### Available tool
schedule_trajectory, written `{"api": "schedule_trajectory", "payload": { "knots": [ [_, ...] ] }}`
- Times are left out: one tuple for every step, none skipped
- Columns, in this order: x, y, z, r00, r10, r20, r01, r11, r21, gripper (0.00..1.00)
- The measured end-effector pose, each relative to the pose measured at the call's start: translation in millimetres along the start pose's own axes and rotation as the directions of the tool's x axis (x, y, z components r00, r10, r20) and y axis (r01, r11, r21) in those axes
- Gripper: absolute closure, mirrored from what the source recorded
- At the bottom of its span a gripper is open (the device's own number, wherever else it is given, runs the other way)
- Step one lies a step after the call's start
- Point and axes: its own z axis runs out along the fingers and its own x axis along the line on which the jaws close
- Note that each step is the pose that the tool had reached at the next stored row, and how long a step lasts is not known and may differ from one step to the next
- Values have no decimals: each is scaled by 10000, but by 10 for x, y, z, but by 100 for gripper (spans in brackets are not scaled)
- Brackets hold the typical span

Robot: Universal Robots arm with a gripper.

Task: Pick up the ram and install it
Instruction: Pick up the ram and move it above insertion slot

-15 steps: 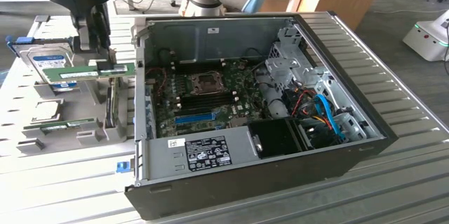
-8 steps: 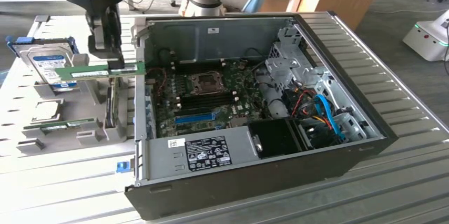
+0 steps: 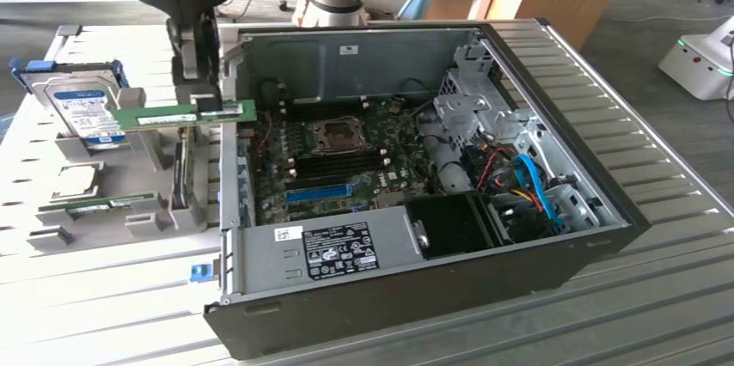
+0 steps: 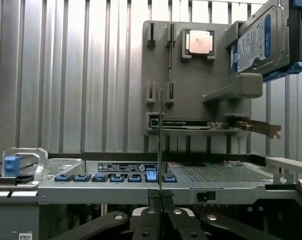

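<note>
Exterior view. Gripper (image 3: 206,108) clenched on the ram (image 3: 172,118), pinching it toward one end. The green stick lies level and on edge in the air, over the gap between the grey parts tray (image 3: 149,220) and the left wall of the open computer case (image 3: 401,289), at the exterior view's left. Its free end reaches toward the hard drive (image 3: 86,108), which stands tilted in the tray at the far left. A second green stick (image 3: 109,205) lies low in the tray, nearer the camera. Inside the case the motherboard (image 3: 379,147) lies flat, with the processor socket (image 3: 340,132) near its middle and a blue slot (image 3: 315,192) on its near side. The ram is clear of the board, not in any slot.

Wrist view. Ram (image 4: 160,145) seen edge-on, a thin upright line rising from between my fingers (image 4: 146,225), which are pressed against both its faces. Beyond it the case edge carries a row of blue clips (image 4: 116,177). Farther off is the parts tray (image 4: 191,85), with a square processor (image 4: 199,42) and the hard drive (image 4: 256,42).
</note>
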Motion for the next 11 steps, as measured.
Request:
{"api": "schedule_trajectory", "payload": {
  "knots": [
    [0,-23,-1,10000,-1,0,1,10000,-2,88],
    [0,-48,-2,10000,-2,-1,2,10000,-4,88],
    [0,-70,-3,10000,-3,-1,3,10000,-6,88],
    [0,-94,-4,10000,-3,-1,3,10000,-7,88],
    [0,-117,-5,10000,-4,0,4,10000,-9,88],
    [0,-142,-5,10000,-6,0,6,10000,-11,88],
    [0,-168,-6,10000,-7,0,7,10000,-13,88],
    [0,-193,-7,10000,-9,0,9,10000,-16,88],
    [0,-216,-8,10000,-10,0,10,10000,-18,88],
    [0,-240,-9,10000,-11,-1,11,10000,-20,88],
    [-1,-264,-10,10000,-12,0,12,10000,-22,88]
  ]
}}
